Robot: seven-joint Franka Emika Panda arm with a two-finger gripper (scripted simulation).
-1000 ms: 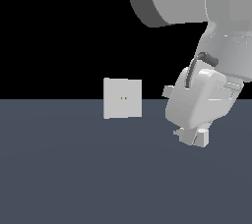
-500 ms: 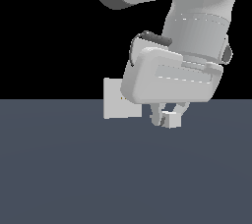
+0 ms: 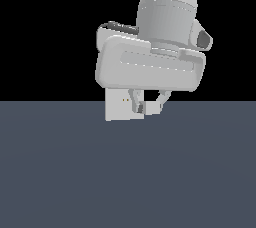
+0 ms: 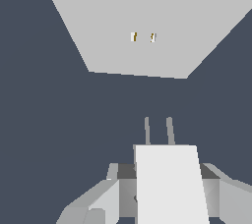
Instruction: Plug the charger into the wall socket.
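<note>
The charger point(image 4: 170, 183) is a light grey block with two thin prongs that point at the wall socket point(image 4: 147, 16). My gripper point(image 4: 167, 191) is shut on the charger, one finger on each side. In the wrist view a gap of dark floor separates the prong tips from the socket, whose two orange-brown holes sit roughly in line with the prongs. In the exterior view the gripper point(image 3: 148, 107) holds the charger point(image 3: 152, 108) up in the air, at about the height of the socket's holes, right beside the upright wall socket point(image 3: 116, 109). The hand hides the plate's top and its right edge.
The dark grey floor point(image 3: 125, 172) spreads around the socket. The large grey hand and arm point(image 3: 150, 64) fill the upper middle of the exterior view, against a black background.
The arm has swung to the exterior view's left with the charger in its grip. It went from well right of the socket to just in front of it.
</note>
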